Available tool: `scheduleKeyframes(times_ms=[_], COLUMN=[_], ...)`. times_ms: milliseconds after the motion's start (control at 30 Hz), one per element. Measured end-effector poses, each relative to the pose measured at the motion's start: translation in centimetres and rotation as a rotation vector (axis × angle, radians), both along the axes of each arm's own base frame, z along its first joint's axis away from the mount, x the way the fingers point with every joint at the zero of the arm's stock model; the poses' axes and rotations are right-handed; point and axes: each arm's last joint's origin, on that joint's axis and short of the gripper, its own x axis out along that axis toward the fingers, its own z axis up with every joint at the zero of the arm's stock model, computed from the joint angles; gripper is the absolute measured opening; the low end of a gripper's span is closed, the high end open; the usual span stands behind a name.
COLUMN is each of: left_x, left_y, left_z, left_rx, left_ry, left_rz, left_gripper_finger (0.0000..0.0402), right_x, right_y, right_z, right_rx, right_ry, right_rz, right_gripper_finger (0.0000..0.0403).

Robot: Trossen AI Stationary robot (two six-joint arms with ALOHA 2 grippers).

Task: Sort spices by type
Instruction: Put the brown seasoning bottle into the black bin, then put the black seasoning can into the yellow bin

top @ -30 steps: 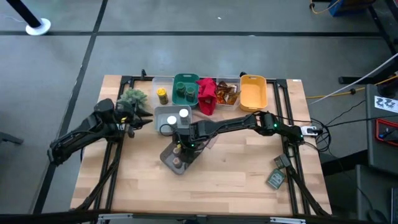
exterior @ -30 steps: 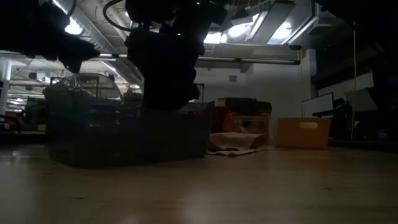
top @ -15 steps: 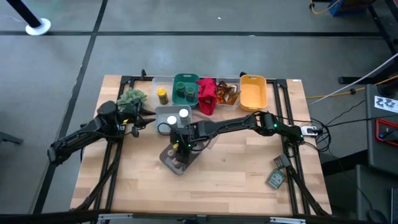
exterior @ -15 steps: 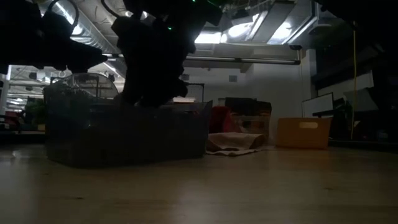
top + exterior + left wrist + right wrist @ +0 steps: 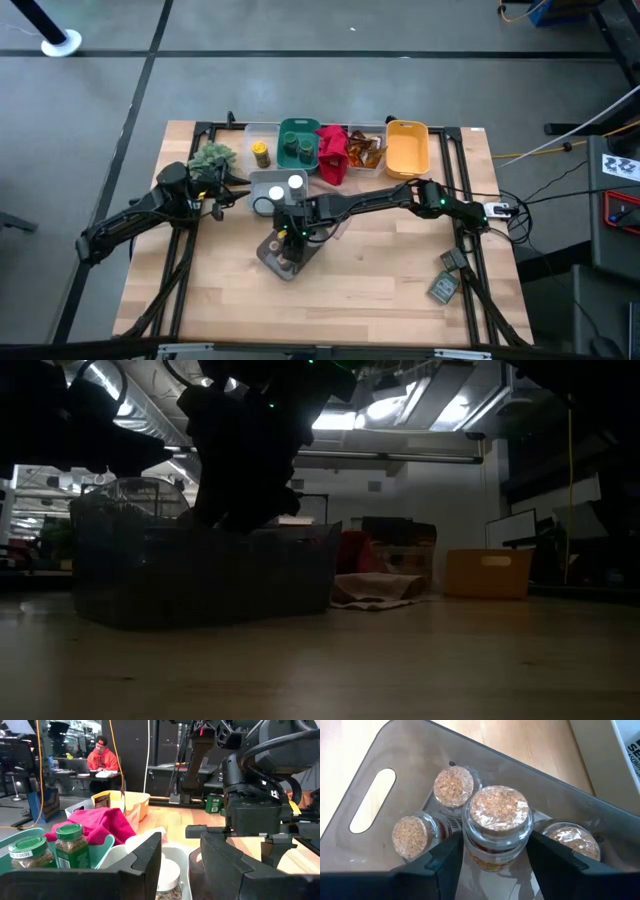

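Right gripper [image 5: 492, 857] clamped on cork-lidded jar [image 5: 497, 827] over grey bin [image 5: 395, 750], left gripper [image 5: 180, 860] apart beside plant [image 5: 212, 157].

Some legible text on a jar and a box

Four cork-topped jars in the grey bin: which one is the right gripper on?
The raised middle jar, between the right gripper fingers. Its cork sits higher than the other three around it.

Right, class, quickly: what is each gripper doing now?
Left gripper: jaws open, holding nothing.
Right gripper: jaws shut on a cork-topped jar, over the grey bin.
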Motion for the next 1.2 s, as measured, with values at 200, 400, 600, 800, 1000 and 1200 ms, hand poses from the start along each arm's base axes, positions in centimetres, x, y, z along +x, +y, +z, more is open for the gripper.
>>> scheduleKeyframes(times_ms=[200,400,600,800,1000,1200], left_x=[0.0,0.0,0.0,0.0,0.0,0.0], left_y=[0.0,0.0,0.0,0.0,0.01,0.01], left_z=[-0.02,-0.02,-0.02,-0.02,-0.04,-0.04], left_rx=[0.0,0.0,-0.001,-0.001,-0.001,-0.001], left_ry=[0.001,0.001,0.001,0.001,0.002,0.002], left_rz=[0.0,0.0,0.0,0.0,0.0,0.0], left_gripper_finger=[0.0127,0.0127,0.0127,0.0127,0.0127,0.0127], right_x=[0.0,0.01,0.0,0.0,-0.14,-0.09], right_y=[0.0,0.0,-0.01,-0.01,0.02,-0.42], right_z=[0.01,0.01,0.0,0.0,-0.08,-0.06], right_rx=[0.0,0.0,-0.003,-0.008,-0.001,-0.028], right_ry=[-0.001,-0.001,-0.001,0.0,0.017,0.011], right_rz=[0.0,0.0,-0.003,-0.007,-0.002,0.016], right_gripper_finger=[0.0214,0.0214,0.0214,0.0219,0.0265,0.0288])
